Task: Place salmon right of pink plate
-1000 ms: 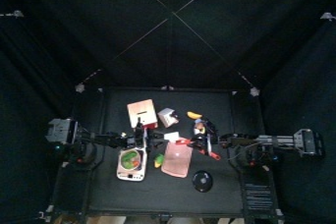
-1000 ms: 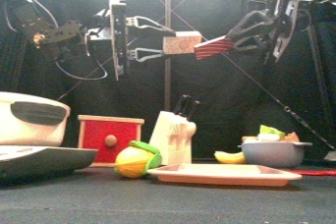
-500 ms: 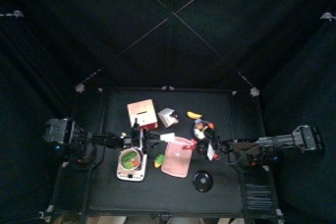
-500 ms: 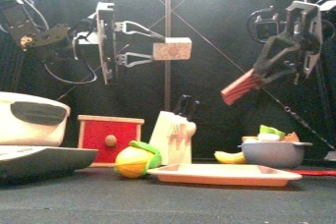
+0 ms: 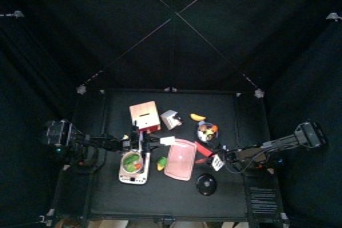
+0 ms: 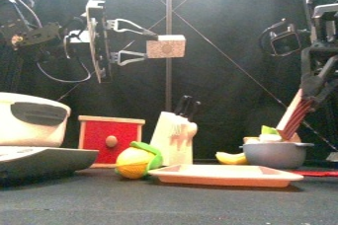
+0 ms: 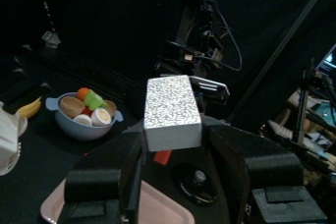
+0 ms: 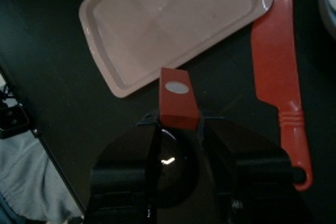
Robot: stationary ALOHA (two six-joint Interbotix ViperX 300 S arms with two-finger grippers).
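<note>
The salmon (image 8: pixel 178 99), a red-brown slab with a white spot, is pinched between the jaws of my right gripper (image 8: pixel 180 120). Seen from the front, the salmon (image 6: pixel 292 116) hangs tilted just above the table at the far right, in front of the bowl (image 6: pixel 278 154). The pink plate (image 8: pixel 168 28) lies flat beyond the salmon and shows low in the front view as the pink plate (image 6: pixel 224 176). From above, the pink plate (image 5: pixel 179 158) is left of my right gripper (image 5: pixel 218 159). High at the left, my left gripper (image 6: pixel 148 49) is shut on a speckled white block (image 7: pixel 171 114).
A red knife (image 8: pixel 281 79) lies beside the plate. A bowl of food, a banana (image 6: pixel 231 157), a knife block (image 6: pixel 172 136), a red drawer box (image 6: pixel 111 136), a green-yellow fruit (image 6: pixel 136 160) and a white appliance (image 6: pixel 30 120) stand around. A black object (image 5: pixel 206 183) lies near the front.
My right gripper has swung down and to the right with the salmon, from high above the table to just above it. The left gripper drifted slightly left with the block.
</note>
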